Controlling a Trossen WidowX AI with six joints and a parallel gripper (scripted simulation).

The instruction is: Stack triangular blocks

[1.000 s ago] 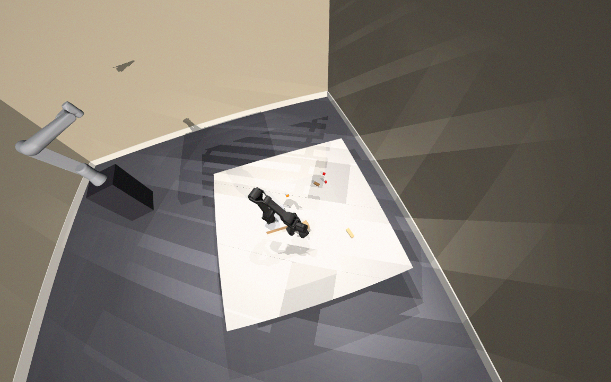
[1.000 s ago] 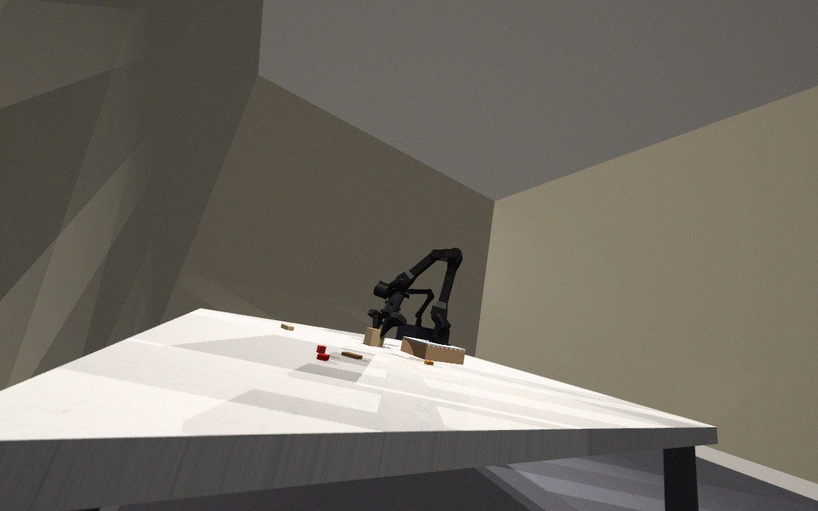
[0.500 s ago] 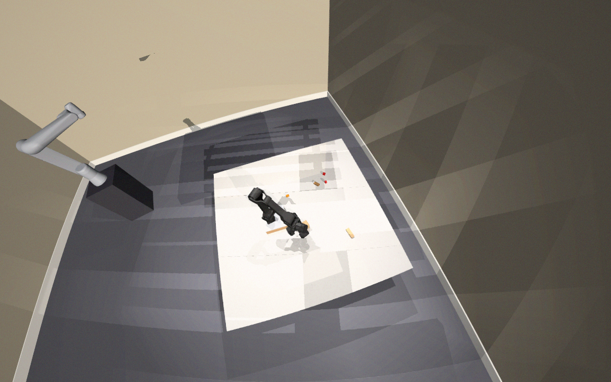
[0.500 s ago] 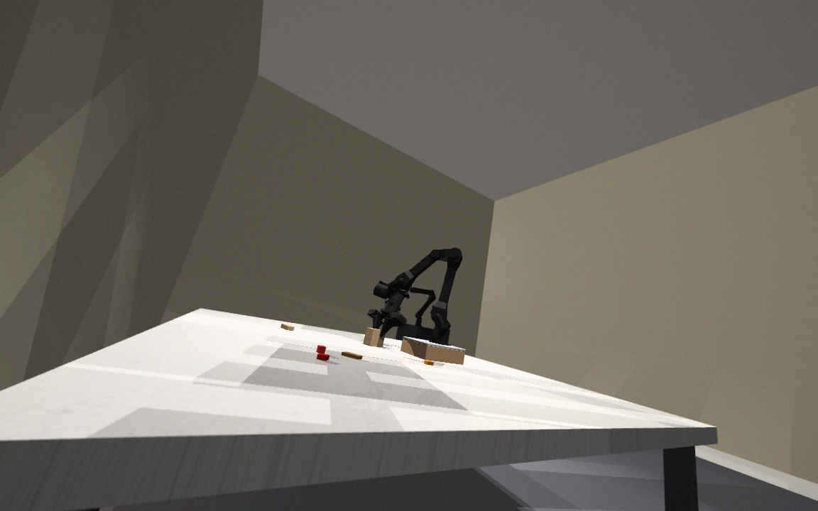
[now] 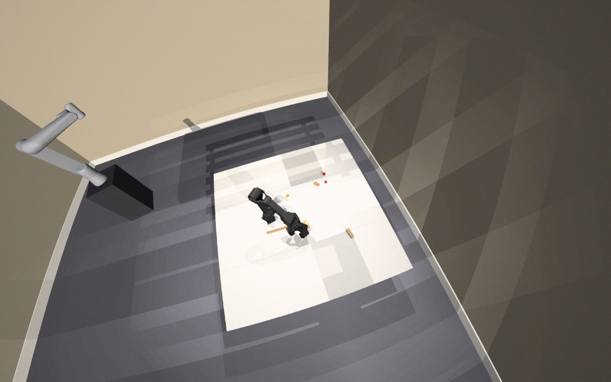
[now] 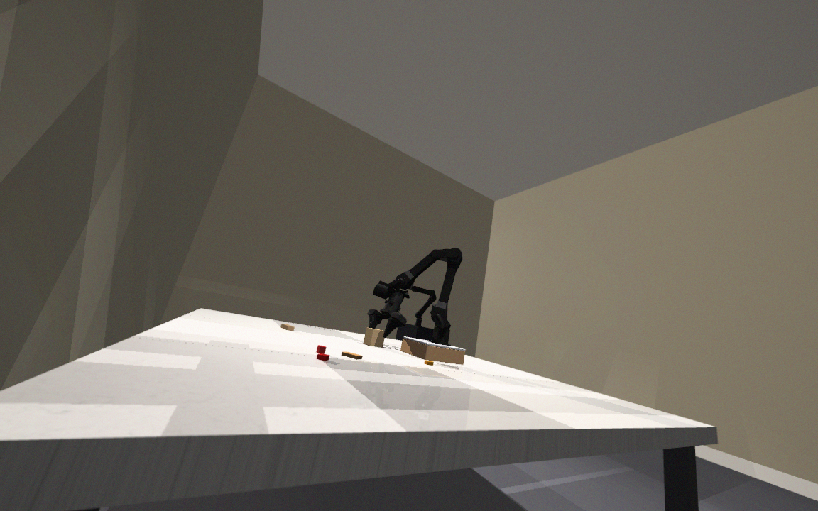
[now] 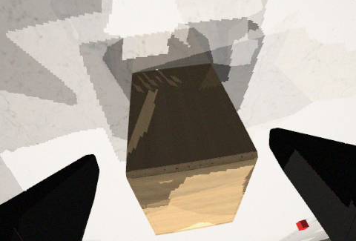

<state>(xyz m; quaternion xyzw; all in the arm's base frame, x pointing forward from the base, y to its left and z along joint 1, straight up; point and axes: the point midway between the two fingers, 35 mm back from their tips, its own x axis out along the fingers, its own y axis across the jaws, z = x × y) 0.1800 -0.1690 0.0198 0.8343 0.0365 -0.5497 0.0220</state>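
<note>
Gripper [image 5: 298, 231] [image 6: 378, 328] [image 7: 184, 150] open, fingers well apart, at eight and three o'clock of wooden block [image 5: 305, 223] [image 6: 373, 337] [image 7: 189, 152] in wrist view. Block upright on table [image 5: 260, 294] [image 6: 310, 413] [image 7: 33, 122]; appears to be triangular pair, though sloped joint hard to make out. Top view, from gripper: red cubes [image 5: 324, 177] [image 6: 322, 353] at one o'clock, orange piece [image 5: 287, 195] [image 6: 428, 362] at eleven.
</note>
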